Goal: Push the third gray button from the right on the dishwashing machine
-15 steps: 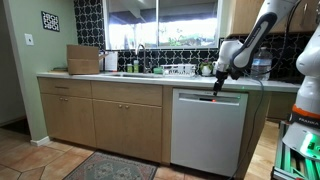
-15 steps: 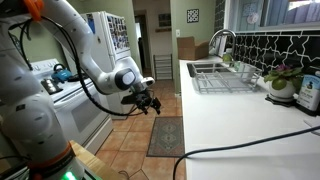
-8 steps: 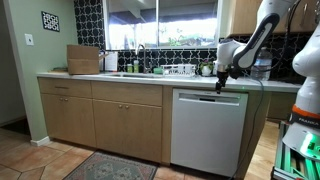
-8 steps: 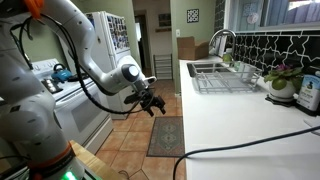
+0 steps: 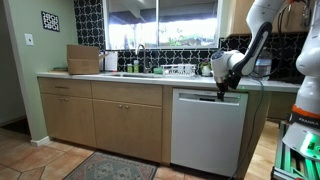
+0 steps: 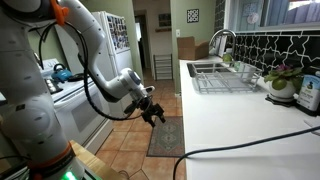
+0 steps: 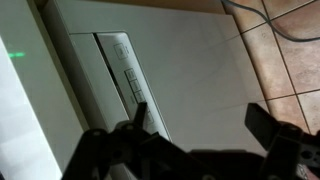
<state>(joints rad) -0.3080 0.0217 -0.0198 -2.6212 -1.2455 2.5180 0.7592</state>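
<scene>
Lowered at the worktop's [image 5: 100, 77] front edge, the gripper [image 5: 222, 93], jaws apart, is held over the dishwasher's [image 5: 208, 135] buttons [image 7: 133, 85], likely stiff, best fingertip-pressed.

— Are the buttons [image 7: 134, 85] showing clearly?
— No, their labels are blurring in the wrist view; the gripper [image 7: 198, 128] is getting cropped at six o'clock.
— And in an exterior view?
— The control strip [image 5: 195, 94] is looking too small there.

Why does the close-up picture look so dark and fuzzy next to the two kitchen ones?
In the wrist view, the claw sits too near the lens, so it is a blurred black silhouette, and the dishwashing machine with its buttons looks soft and dim; in an exterior view, the window washes out white while the cabinets are evenly lit.
</scene>
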